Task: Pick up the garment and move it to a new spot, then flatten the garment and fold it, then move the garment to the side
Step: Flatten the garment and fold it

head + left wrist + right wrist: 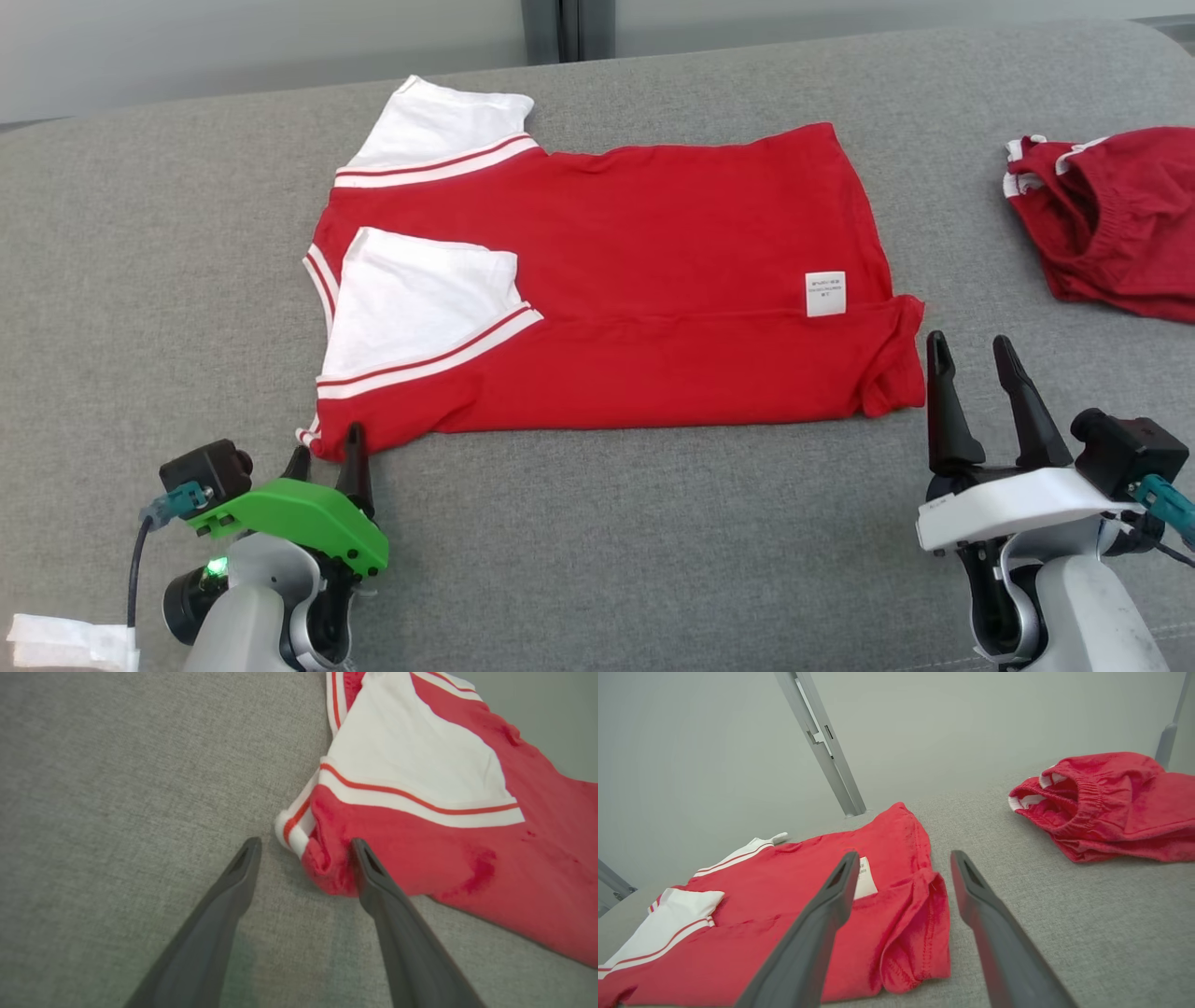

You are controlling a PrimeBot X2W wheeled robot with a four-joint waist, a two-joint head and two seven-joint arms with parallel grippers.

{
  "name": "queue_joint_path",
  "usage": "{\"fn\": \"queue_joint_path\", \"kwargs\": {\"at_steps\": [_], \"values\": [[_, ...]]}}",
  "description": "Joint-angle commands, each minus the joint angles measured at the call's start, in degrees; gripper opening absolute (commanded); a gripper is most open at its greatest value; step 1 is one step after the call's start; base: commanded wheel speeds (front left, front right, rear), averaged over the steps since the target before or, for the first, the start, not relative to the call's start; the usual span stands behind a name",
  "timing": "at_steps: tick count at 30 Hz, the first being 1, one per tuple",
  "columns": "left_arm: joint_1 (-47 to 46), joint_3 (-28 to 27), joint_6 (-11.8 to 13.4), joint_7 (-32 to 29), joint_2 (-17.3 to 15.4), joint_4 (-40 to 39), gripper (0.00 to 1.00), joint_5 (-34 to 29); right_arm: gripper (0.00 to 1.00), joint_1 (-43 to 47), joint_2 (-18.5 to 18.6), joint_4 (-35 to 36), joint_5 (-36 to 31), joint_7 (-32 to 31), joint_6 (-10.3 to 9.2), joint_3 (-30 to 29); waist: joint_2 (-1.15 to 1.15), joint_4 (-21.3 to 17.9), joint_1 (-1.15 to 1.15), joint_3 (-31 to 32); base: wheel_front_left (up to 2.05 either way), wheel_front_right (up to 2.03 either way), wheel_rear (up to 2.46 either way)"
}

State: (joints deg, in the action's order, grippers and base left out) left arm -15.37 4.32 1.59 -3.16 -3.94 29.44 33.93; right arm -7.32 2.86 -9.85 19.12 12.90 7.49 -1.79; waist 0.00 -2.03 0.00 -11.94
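The red shirt (653, 280) lies flat in the middle of the grey desk (597, 560), and its near edge looks folded over. Folding seems to be in hand. The left gripper (327, 443), jaws apart, straddles the near left corner. The right gripper (971, 341), also apart, hovers by the near right corner. Next, both need to close on those corners.

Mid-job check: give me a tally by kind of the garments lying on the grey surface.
Red T-shirt with white sleeves: 1
Red shorts: 1
Total: 2
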Motion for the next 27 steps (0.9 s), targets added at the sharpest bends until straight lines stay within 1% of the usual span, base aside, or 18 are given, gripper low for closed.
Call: {"fn": "queue_joint_path", "kwargs": {"at_steps": [1, 2, 3, 6, 11, 16, 18, 22, 25, 27], "values": [[-0.27, 0.13, 0.01, -0.64, 0.09, -0.4, 0.26, 0.74, 1.0, 0.16, 0.11, -0.74, -0.02, -0.63, 0.0, -0.68, 0.0, -0.33, 0.0, -0.24, 0.0, 0.0, 0.0], [-0.23, 0.1, 0.04, -0.74, 0.11, -0.74, 0.02, 0.79, 1.0, 0.11, 0.12, -1.22, -0.36, -1.01, 0.0, -0.99, 0.0, -0.43, 0.0, -0.29, 0.0, 0.0, 0.0], [-0.19, 0.14, 0.05, -0.55, 0.13, -1.32, 0.0, 0.89, 1.0, 0.03, 0.11, -1.93, -0.94, -1.64, 0.01, -1.27, 0.0, -0.51, 0.0, -0.35, 0.0, 0.0, 0.0], [0.07, 0.45, -0.21, -0.17, 0.12, -2.9, 0.0, 0.91, 1.0, -1.08, 0.08, -3.82, -1.98, -2.6, 0.0, -1.67, 0.0, -0.44, 0.0, -0.45, 0.0, 0.0, 0.0], [0.63, 1.2, -0.24, 0.14, 0.2, -5.41, 0.0, 0.85, 1.0, -3.48, 0.1, -8.73, -3.17, -3.88, 0.0, -0.42, 0.0, 0.42, 0.0, -0.49, 0.0, 0.0, 0.0], [1.33, 1.68, 0.18, 0.32, 0.23, -7.55, 0.0, 0.98, 1.0, -6.1, 0.11, -14.02, -7.27, -4.8, 0.0, -0.09, 0.0, 1.52, 0.0, -0.71, 0.0, 0.0, 0.0], [1.5, 1.78, 0.35, 0.39, 0.26, -8.22, 0.0, 1.04, 1.0, -6.96, 0.09, -15.99, -9.97, -5.2, 0.0, 0.24, 0.0, 1.86, 0.0, -0.77, 0.0, 0.0, 0.0], [2.02, 2.0, 0.55, 0.52, 0.28, -9.05, 0.0, 1.22, 1.0, -8.07, 0.16, -19.59, -15.04, -6.18, 0.0, -1.18, 0.0, 2.41, 0.0, -0.68, 0.0, 0.0, 0.0], [2.47, 2.03, 0.56, 0.76, 0.27, -9.33, 0.0, 1.46, 1.0, -8.75, 0.14, -22.22, -16.49, -6.41, 0.0, -2.8, 0.0, 2.6, 0.0, -0.54, 0.0, 0.0, 0.0], [2.55, 1.97, 0.62, 0.78, 0.17, -9.48, 0.0, 1.61, 1.0, -9.09, 0.14, -24.01, -16.31, -6.48, 0.0, -3.51, 0.0, 2.59, 0.0, -0.42, 0.0, 0.0, 0.0]]}}
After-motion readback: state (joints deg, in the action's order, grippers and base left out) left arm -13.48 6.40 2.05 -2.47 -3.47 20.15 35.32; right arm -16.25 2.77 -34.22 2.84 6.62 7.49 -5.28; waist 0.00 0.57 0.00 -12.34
